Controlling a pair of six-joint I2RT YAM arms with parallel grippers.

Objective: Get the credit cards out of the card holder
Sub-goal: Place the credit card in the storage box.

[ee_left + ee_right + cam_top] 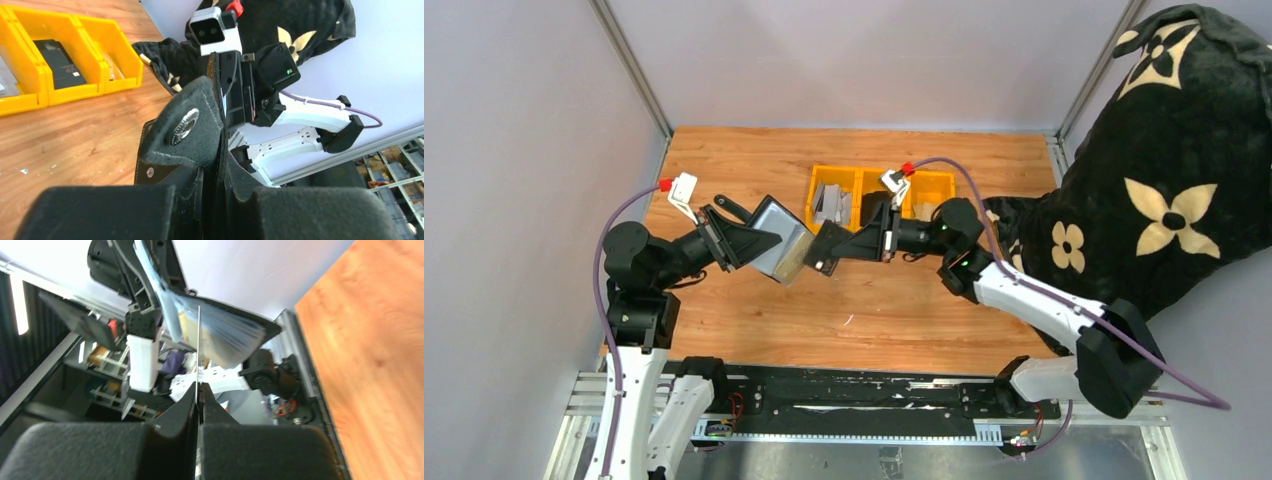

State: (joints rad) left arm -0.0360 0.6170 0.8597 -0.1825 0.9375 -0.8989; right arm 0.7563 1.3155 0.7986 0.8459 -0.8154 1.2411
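Pale walls and an aluminium frame enclose a wooden table (754, 340), above which the two arms meet. On the left, the left gripper (749, 243) has its jaws closed on the black cover of the card holder (776, 235). It holds the holder lifted off the wood and spread open, with the grey inside turned upward. In the left wrist view the strap tab (186, 127), with its metal snap, stands just past the fingers.

Just to the right, the right gripper (829, 250) faces the holder's open edge. Its jaws are pinched almost together on a single card (198, 347). The right wrist view shows this card edge-on as a thin pale line running from the fingertips up to the holder's mouth. Whether its far end is free of the slot cannot be told. Behind it, a fanned sheaf of clear plastic sleeves sits in the holder.

Further right and back stand the yellow bins (929, 180). One compartment holds grey flat pieces (832, 203), which may or may not be cards from this holder. A black patterned cushion (1164, 180) fills the right edge.

The task looks under way but not near done. One card is mid-extraction, more may be left inside, and each must be drawn out in turn.
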